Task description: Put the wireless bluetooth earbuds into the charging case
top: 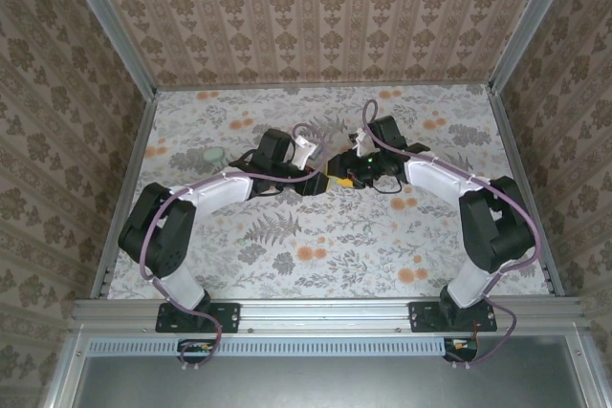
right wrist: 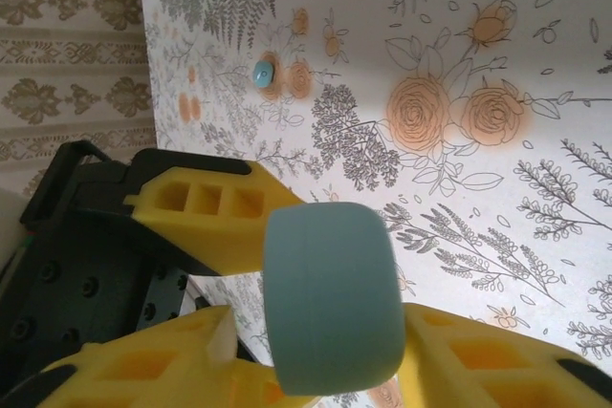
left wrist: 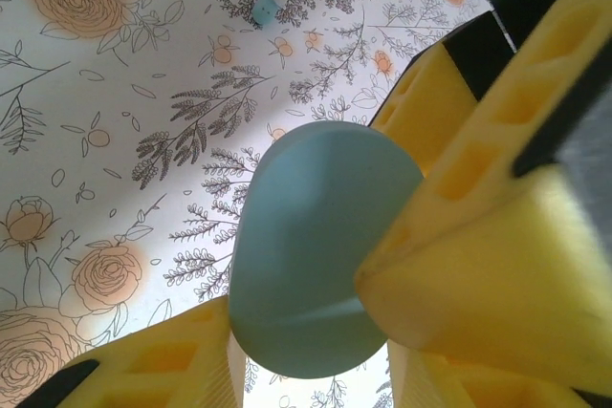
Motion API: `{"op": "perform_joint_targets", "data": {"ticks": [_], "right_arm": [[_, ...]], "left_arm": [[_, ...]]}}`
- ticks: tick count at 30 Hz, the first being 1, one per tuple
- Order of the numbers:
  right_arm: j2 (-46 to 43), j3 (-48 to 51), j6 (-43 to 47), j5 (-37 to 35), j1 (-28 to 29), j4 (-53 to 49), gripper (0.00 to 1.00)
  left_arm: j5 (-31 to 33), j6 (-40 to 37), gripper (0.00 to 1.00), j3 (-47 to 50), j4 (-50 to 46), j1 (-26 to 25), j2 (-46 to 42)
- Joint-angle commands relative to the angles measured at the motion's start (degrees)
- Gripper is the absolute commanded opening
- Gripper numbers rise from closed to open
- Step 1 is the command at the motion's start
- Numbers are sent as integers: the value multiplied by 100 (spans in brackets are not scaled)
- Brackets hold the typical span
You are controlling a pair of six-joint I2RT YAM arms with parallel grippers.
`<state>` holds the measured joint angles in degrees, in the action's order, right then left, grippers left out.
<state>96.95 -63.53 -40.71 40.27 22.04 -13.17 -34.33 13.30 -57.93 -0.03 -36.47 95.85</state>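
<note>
Floral table underneath, and both arms meet over its middle. The left gripper is clamped on the charging case, a yellow finger pressed to each flank, and the case looks to be held clear of the cloth. The right gripper has a finger on either side of that same case; whether they truly pinch it, I cannot tell.

Here's the danger: two grips on one smooth pebble. If the right gripper squeezes off-centre or tugs against the left's hold, the case could twist, squirt free and drop.

Only smooth shell faces the wrist cameras, so I can't say whether anything sits inside.

A pale mint round piece, perhaps a lid, lies well off to the left gripper's outer side. One earbud lies loose on the table, well beyond the left fingertips.
</note>
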Motion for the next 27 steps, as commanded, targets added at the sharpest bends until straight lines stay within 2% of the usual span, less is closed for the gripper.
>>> {"op": "perform_joint_targets", "data": {"ticks": [1,4,6,10,12,14,15,21,27], "right_arm": [[179,-210,130,-126,55,-317,40],[193,-246,184,-248,88,-375,31],[187,-240,224,-313,82,-371,24],[137,-372,466,-546,89,-680,16],[123,-601,812,-872,106,-1185,13],[136,-890,1214,-1446,174,-1774,12],[147,-1043,1429,-1804,241,-2125,12],[609,-1914,2378,-4533,1056,-3493,12],[1879,-2860,2654,-7287,2064,-4653,11]], "left_arm": [[-206,-178,40,-111,115,-88,-189],[-206,-208,42,-95,120,-115,-233],[-164,-215,48,-70,119,-124,-288],[159,-150,79,124,80,-64,-584],[207,25,90,343,179,79,-823],[164,260,99,589,282,313,-1078],[159,371,100,733,297,461,-1209],[441,789,100,1338,-78,1275,-1836],[811,1158,100,1860,-316,1880,-2388]]}}
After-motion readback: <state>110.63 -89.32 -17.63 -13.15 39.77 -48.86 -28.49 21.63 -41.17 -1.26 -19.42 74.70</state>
